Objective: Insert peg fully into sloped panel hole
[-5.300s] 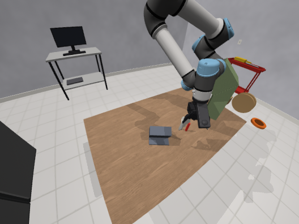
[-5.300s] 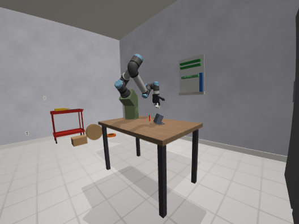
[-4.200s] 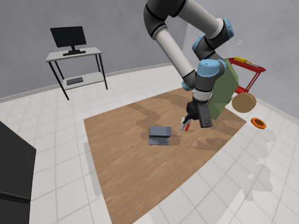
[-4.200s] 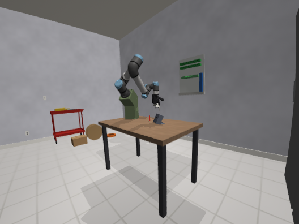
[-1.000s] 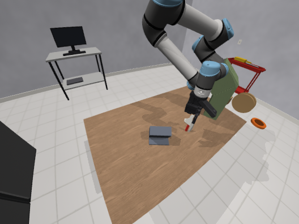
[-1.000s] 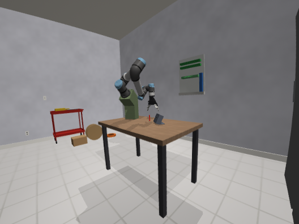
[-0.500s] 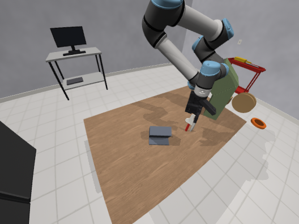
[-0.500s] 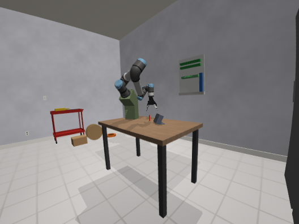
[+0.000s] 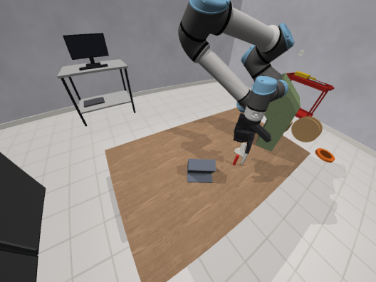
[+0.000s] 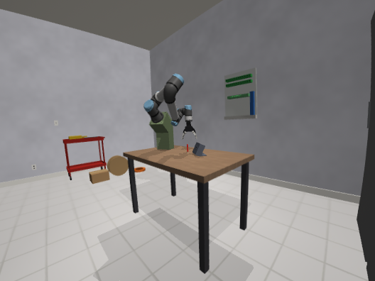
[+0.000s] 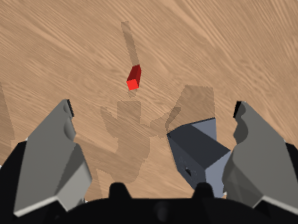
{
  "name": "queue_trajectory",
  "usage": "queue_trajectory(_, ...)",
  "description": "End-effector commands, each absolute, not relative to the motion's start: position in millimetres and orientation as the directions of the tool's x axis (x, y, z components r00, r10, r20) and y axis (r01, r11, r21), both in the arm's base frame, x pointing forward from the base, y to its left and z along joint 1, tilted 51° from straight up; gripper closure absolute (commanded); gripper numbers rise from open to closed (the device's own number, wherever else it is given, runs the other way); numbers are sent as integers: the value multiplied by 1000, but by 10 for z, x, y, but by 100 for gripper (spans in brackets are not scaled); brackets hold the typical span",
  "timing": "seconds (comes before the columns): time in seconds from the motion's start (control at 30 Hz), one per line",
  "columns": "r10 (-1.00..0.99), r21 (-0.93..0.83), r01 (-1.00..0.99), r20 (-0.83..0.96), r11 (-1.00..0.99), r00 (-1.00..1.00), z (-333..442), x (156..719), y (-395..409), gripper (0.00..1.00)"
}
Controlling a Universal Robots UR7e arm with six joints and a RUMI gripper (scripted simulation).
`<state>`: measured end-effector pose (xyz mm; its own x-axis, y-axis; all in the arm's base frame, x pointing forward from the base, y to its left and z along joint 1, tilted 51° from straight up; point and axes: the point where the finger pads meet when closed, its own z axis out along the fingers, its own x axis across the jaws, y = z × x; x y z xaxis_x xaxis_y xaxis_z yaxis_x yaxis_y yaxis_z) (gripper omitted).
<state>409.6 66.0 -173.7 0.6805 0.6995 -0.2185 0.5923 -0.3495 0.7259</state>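
A small red peg stands upright on the wooden table; it also shows in the top view and in the exterior view. The grey sloped panel sits on the table beside it, with a small dark hole in its sloped face; it also shows in the exterior view. My gripper is open and empty, hanging above the table over the peg and the panel. In the wrist view the peg lies ahead of the fingers and the panel sits by the right finger.
The green robot base stands at the table's far edge. A red cart, a brown disc, a box and an orange ring are on the floor beyond. A stand with a monitor is far left.
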Motion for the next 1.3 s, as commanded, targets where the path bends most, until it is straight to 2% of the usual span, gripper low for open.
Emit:
queue_trajectory(0.0,718,717,624,-254,-309,648,-1722,4073,628,0)
queue_trajectory(0.77,763,654,746,-415,-128,495,-1653,3966,473,0)
queue_trajectory(1.27,764,651,749,-420,-122,490,-1737,4024,382,0)
